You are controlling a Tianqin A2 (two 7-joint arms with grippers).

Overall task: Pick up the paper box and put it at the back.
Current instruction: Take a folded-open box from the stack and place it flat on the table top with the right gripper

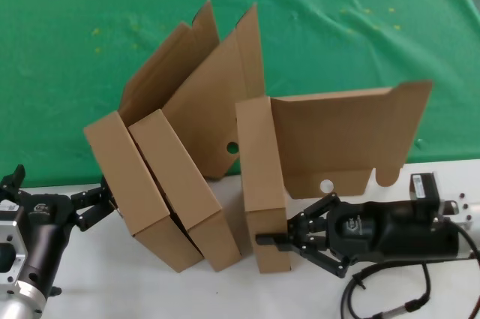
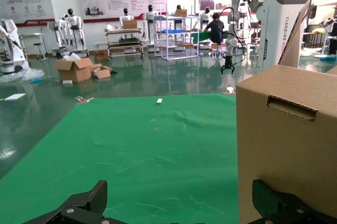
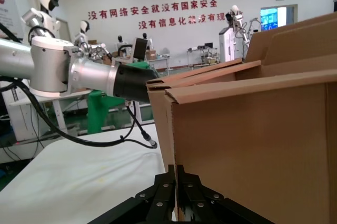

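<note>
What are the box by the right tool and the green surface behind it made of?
The plain brown box by the right tool looks like matte corrugated cardboard: raw cut edges and a folded lid. The wide green surface looks like matte cloth, probably felt-like; faint wrinkles show in the left wrist view.

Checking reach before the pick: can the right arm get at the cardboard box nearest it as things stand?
Probably yes. The right end effector is already at the near edge of the right-hand box, fingers nearly closed around its tray wall. The left end effector waits open beside the leftmost box.
</note>
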